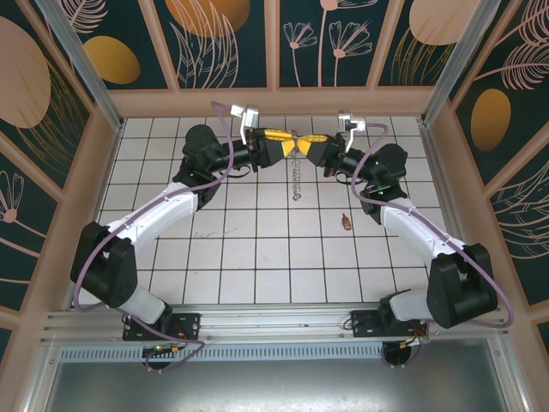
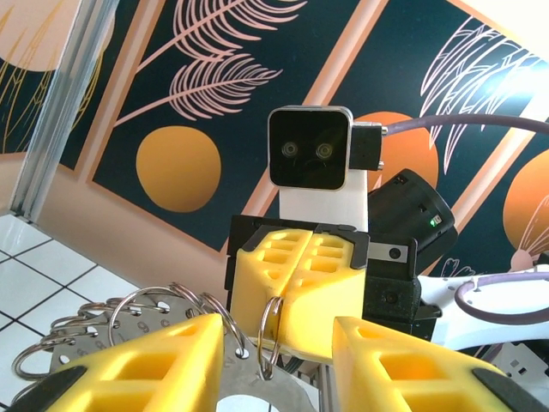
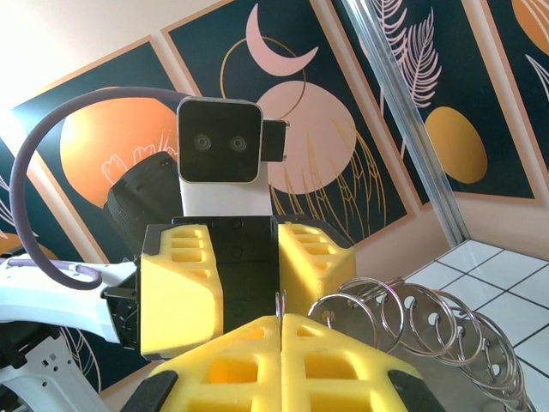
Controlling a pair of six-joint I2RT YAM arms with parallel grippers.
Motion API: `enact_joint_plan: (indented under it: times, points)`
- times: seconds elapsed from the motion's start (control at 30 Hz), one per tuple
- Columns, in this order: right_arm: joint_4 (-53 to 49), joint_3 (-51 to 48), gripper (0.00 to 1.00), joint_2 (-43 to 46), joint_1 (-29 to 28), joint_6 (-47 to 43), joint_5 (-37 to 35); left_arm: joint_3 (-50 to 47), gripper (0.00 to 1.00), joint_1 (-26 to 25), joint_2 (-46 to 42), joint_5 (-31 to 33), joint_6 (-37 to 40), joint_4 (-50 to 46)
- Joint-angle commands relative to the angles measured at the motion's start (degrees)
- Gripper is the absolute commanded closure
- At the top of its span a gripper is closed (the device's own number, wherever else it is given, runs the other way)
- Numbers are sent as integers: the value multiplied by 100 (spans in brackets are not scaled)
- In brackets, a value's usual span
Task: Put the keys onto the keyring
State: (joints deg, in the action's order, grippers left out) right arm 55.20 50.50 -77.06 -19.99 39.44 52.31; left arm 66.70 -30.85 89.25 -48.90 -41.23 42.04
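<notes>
Top external: both arms reach to the far-middle of the tiled counter (image 1: 257, 257). The left gripper (image 1: 289, 146) & right gripper (image 1: 310, 146) sit tip to tip, raised above the tiles. The keyring (image 1: 297, 182) hangs from where they meet and reads as a thin silvery string in this view. Can't tell if its lower end touches the tiles. The key (image 1: 346, 222), tiny w/ red-brown head, lies flat on the counter to the front-right of the keyring's lower end. It's well apart from the keyring & both grippers, near the right arm.

Left wrist: own yellow fingers (image 2: 167, 365) stand partly apart w/ a clear gap. A pale metal strip (image 2: 257, 390) of the keyring sits in that gap, and split rings (image 2: 129, 322) fan off to the left. Can't tell if the pads actually press the strip. Opposite, the right gripper's fingers are pressed together, w/ one ring (image 2: 272, 336) hanging from their seam.

Right wrist: own fingers closed tight, no gap, w/ a thin bit of wire at the seam, so the right gripper pinches the keyring by a ring. The left gripper faces it, fingers apart. The split rings bunch to the right, over the tiles.
</notes>
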Motion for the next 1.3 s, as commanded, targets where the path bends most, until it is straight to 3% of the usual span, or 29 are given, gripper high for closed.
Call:
enact_joint_plan:
  times: [0.0,0.13,0.63,0.83,0.97,1.03,1.1,1.17,1.27]
  points:
    - [465,233,100,-10,-52,46,-47,-72,64,-4,66,-123,-93,357]
    - [412,239,100,-11,-56,20,-59,-120,70,-9,63,-134,-109,400]
    - [380,281,100,-63,-67,2,-64,-142,76,-70,149,-190,-186,559]
    - [275,291,100,-44,-78,-70,-92,-62,86,-114,215,-246,-156,526]
    - [198,333,100,-60,-80,-108,-91,-43,100,-127,224,-221,-71,408]
    - [90,354,100,-60,-67,-143,-126,-34,100,-129,211,-165,41,262]
    - [-136,357,75,9,2,-202,-199,-17,100,-132,136,-54,320,-35]
    - [-385,287,58,171,120,-297,-265,42,100,-132,30,107,805,-547]
    - [-886,112,51,530,335,-515,-372,206,100,-132,-126,369,1673,-1433]
